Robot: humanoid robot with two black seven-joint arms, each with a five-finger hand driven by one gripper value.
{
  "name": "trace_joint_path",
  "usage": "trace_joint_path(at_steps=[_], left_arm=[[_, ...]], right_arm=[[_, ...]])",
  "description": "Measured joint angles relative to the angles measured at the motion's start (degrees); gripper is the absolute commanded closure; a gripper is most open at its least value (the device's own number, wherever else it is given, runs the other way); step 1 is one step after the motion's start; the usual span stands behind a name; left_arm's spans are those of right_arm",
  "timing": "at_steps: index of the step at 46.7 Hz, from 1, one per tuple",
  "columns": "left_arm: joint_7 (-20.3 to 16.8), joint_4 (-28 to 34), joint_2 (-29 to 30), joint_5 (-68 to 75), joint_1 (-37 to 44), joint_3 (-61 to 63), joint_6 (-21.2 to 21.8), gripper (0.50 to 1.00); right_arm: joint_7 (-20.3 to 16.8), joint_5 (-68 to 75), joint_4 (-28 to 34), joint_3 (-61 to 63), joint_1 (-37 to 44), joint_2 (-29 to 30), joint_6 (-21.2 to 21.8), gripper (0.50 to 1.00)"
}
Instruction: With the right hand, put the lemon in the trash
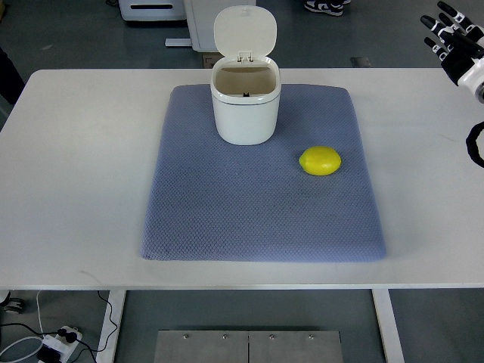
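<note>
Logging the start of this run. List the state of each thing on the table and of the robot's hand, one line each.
trash bin: upright on the mat, lid flipped open, nothing visible inside.
lemon: whole, lying on the mat right of the bin, untouched.
mat: flat on the table.
right hand: raised at the top right corner, fingers spread, holding nothing.

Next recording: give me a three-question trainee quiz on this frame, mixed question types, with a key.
1. True or false: the trash bin has its lid open.
2. The lemon rests on: A) bare table B) the blue mat C) inside the bin.
3. Fill in: the right hand holds ____.

Key: 1 true; 2 B; 3 nothing, it is at the top right corner, fingers spread, far from the lemon.
</note>
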Motion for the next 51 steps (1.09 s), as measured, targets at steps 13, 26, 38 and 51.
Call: trace_joint_path(at_steps=[13, 26, 38, 51], left_arm=[[0.0, 0.0, 0.0, 0.0, 0.0, 0.0, 0.0, 0.500], [0.0, 0.0, 0.0, 0.0, 0.0, 0.0, 0.0, 0.500], [0.0, 0.0, 0.0, 0.0, 0.0, 0.0, 0.0, 0.500], [0.0, 0.0, 0.0, 0.0, 0.0, 0.0, 0.0, 0.500]], right_arm=[[2.6, 0.0, 3.2, -0.1, 0.0, -0.1, 3.1, 0.500], [4.5, -10.6, 12.5, -1.7, -1.0, -3.5, 3.1, 0.500], [4.5, -18.6, 16.8, -5.4, -1.5, -8.4, 3.0, 0.500], [6.4, -19.5, 30.0, -12.3, -1.6, -20.6, 2.1, 0.500]])
